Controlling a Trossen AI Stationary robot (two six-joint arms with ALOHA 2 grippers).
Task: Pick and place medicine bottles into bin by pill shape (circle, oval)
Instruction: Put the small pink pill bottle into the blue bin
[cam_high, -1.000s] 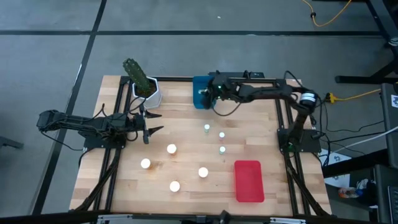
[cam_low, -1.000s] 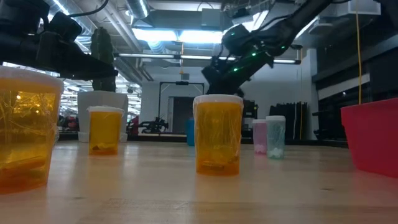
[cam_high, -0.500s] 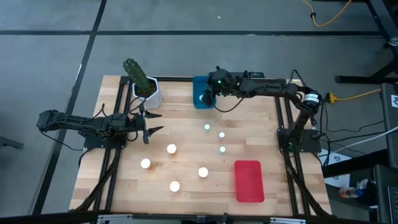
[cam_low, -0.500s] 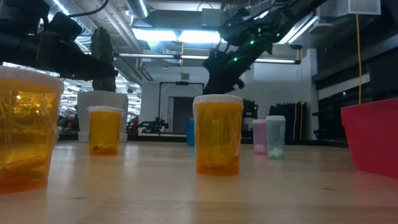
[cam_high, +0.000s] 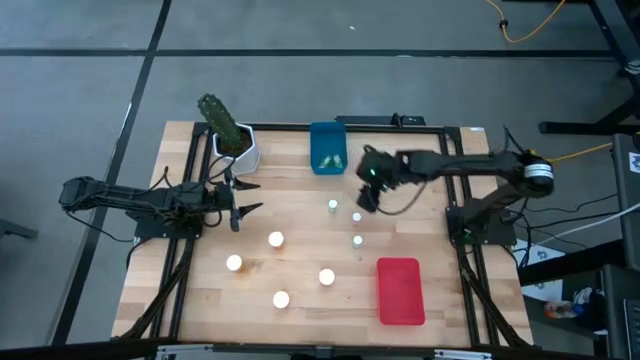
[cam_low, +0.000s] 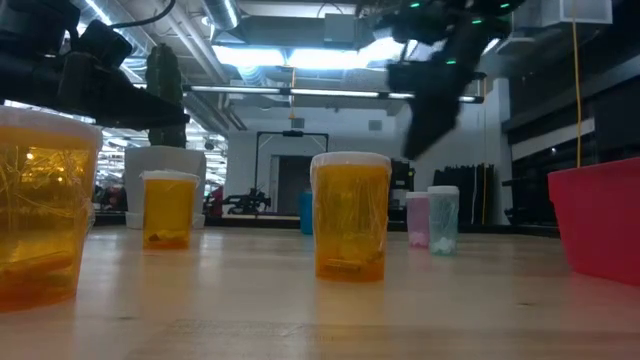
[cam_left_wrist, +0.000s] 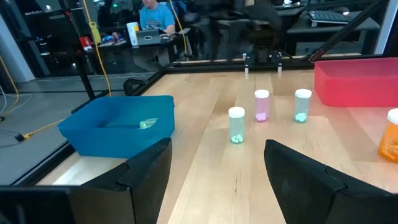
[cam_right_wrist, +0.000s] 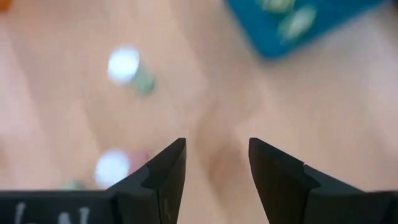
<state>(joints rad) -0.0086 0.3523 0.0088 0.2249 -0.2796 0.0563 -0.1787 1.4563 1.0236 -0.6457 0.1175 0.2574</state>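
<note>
Three small pale bottles (cam_high: 333, 206), (cam_high: 357, 216), (cam_high: 357, 240) stand upright mid-table on their bases. Several orange bottles with white caps (cam_high: 276, 239), (cam_high: 326, 277) stand nearer the front edge. A blue bin (cam_high: 327, 160) at the far edge has pale bottles lying in it. My right gripper (cam_high: 365, 195) hangs open above the table, between the blue bin and the small bottles, slanting down, with nothing between its fingers (cam_right_wrist: 217, 168). My left gripper (cam_high: 240, 210) waits open at the table's left side (cam_left_wrist: 217, 180).
A red bin (cam_high: 400, 290) sits near the front right. A white pot with a cactus (cam_high: 235, 145) stands at the far left. Bare wood lies between the blue bin and the small bottles. One person sits at a desk beyond the table in the left wrist view.
My right gripper has left its place over the blue bin and swung toward the table's near edge and slightly right, ending up beside the small bottles. The pale bottles in the blue bin, hidden by the gripper before, now show.
</note>
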